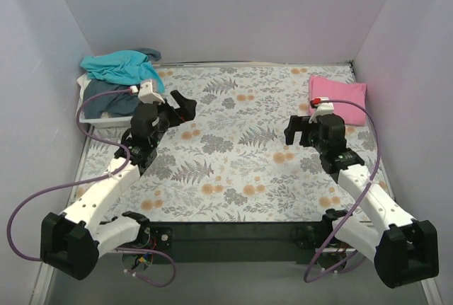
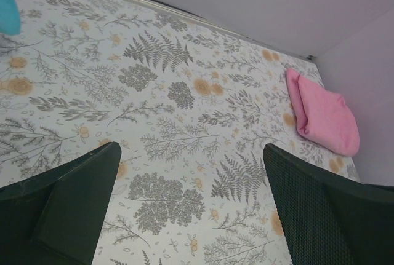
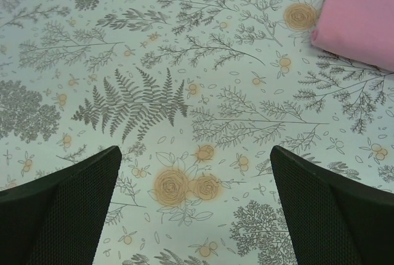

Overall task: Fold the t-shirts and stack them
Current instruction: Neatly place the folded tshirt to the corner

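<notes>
A folded pink t-shirt [image 1: 338, 96] lies at the far right of the table; it also shows in the left wrist view [image 2: 323, 115] and the right wrist view [image 3: 362, 14]. A teal t-shirt [image 1: 120, 66] lies crumpled over a slate grey-blue t-shirt [image 1: 105, 100] in the white basket [image 1: 99, 118] at the far left. My left gripper [image 1: 181, 104] is open and empty, just right of the basket. My right gripper [image 1: 298, 130] is open and empty, near and left of the pink shirt. Both hover above the floral cloth.
A floral tablecloth [image 1: 241, 149] covers the table. Purple-white walls close in the left, back and right sides. A purple cable loops by each arm.
</notes>
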Available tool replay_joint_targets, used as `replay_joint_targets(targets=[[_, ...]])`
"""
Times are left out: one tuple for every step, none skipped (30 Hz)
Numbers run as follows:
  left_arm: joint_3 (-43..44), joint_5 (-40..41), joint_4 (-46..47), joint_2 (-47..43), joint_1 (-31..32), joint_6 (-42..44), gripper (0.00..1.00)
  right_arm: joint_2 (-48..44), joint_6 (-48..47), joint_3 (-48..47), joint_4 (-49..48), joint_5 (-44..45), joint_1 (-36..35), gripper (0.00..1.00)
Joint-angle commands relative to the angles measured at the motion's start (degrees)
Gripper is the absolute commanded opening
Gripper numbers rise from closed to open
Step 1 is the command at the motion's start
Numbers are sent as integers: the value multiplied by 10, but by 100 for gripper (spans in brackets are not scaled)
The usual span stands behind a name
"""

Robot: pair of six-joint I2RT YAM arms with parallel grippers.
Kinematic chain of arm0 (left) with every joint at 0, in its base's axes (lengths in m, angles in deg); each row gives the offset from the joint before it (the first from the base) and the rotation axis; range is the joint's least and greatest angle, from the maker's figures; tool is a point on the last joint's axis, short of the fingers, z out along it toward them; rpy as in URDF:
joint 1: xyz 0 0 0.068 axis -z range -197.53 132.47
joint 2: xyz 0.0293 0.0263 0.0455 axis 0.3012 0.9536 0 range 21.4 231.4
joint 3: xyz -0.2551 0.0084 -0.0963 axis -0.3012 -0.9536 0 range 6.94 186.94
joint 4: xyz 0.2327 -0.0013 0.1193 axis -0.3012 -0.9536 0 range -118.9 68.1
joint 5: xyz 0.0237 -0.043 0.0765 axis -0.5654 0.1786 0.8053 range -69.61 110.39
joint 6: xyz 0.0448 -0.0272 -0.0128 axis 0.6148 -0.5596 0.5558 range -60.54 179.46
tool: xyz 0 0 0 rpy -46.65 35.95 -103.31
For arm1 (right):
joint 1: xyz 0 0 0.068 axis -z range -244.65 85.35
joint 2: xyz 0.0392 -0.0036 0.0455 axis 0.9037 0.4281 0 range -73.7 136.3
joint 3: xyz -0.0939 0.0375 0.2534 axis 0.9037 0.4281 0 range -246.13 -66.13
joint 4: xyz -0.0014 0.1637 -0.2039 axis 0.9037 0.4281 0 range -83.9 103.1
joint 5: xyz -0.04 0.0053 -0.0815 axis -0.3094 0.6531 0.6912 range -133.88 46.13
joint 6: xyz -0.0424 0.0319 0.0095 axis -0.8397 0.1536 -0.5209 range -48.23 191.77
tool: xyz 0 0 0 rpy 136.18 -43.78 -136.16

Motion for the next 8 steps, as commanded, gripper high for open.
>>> replay_joint_targets(targets=[[-4, 42, -50, -34, -1, 20, 93, -27, 19, 6, -8, 33, -22, 98], [-4, 41, -50, -46, -1, 19, 93, -32, 17, 6, -7, 33, -25, 98], [-8, 41, -50, -51, -2, 20, 93, -33, 15, 6, -7, 33, -25, 98], [-11, 42, -50, -55, -2, 20, 93, -36, 13, 6, -7, 34, -25, 98], [-12, 43, -51, -62, -2, 22, 93, -37, 12, 6, -7, 35, -25, 98], [-12, 44, -50, -63, -1, 22, 93, -37, 11, 6, -7, 36, -25, 99], [-12, 46, -50, -65, -2, 25, 93, -38, 10, 6, -7, 36, -25, 98], [-13, 54, -51, -70, -2, 26, 94, -38, 8, 6, -8, 36, -25, 98]])
